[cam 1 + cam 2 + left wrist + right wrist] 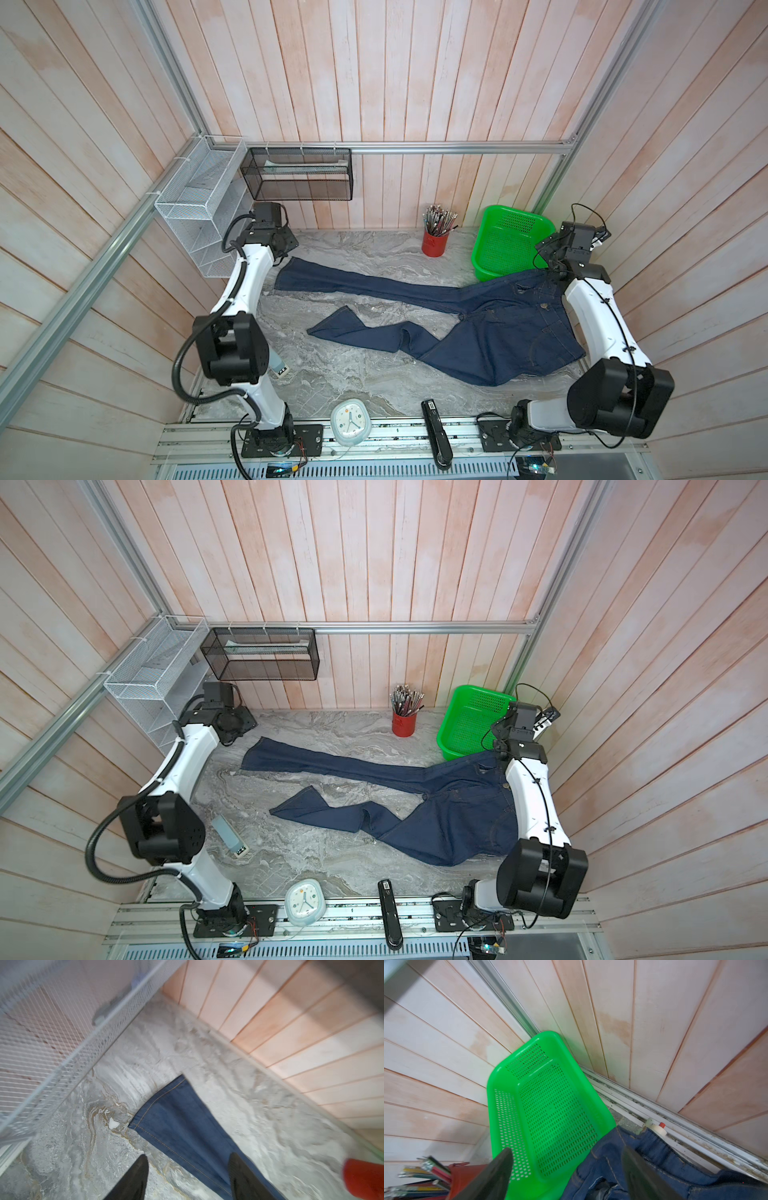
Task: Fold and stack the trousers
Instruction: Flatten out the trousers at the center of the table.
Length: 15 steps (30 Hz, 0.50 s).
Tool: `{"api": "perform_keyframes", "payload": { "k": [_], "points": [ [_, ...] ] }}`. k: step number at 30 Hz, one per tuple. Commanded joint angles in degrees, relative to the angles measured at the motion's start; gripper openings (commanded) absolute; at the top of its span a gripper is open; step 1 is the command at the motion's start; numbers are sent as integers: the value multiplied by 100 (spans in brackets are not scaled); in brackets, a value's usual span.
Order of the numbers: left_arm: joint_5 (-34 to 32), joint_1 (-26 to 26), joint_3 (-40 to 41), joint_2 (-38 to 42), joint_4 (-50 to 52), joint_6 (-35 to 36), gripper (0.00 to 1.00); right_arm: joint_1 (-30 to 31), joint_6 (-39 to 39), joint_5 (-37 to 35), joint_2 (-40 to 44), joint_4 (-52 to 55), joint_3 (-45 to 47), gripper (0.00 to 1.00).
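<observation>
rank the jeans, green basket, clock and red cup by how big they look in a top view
1. jeans
2. green basket
3. clock, though it sits nearer the camera, so this rank is less sure
4. red cup

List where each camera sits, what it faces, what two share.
Top view: overhead at the front, looking down on the trousers; left arm, right arm.
Top view: same head, same aim, same arms; green basket.
Left wrist: on left arm, looking down at a trouser hem; open left end effector.
Right wrist: on right arm, facing the basket and waistband; open right end effector.
Shared: both wrist views catch the red cup.
</observation>
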<state>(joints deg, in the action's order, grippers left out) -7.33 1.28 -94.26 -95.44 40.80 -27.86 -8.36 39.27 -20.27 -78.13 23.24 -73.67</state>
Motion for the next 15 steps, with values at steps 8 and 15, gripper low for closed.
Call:
{"api": "perform_keyframes", "payload": {
  "k": [8, 15],
  "points": [
    [850, -1284, 2553, 1639, 728, -1429, 65, 2531, -985, -507, 1502, 0, 386, 98],
    [1224, -1763, 4844, 2347, -145, -3334, 65, 4112, -990, -570, 1512, -178, 868, 98]
  ]
}}
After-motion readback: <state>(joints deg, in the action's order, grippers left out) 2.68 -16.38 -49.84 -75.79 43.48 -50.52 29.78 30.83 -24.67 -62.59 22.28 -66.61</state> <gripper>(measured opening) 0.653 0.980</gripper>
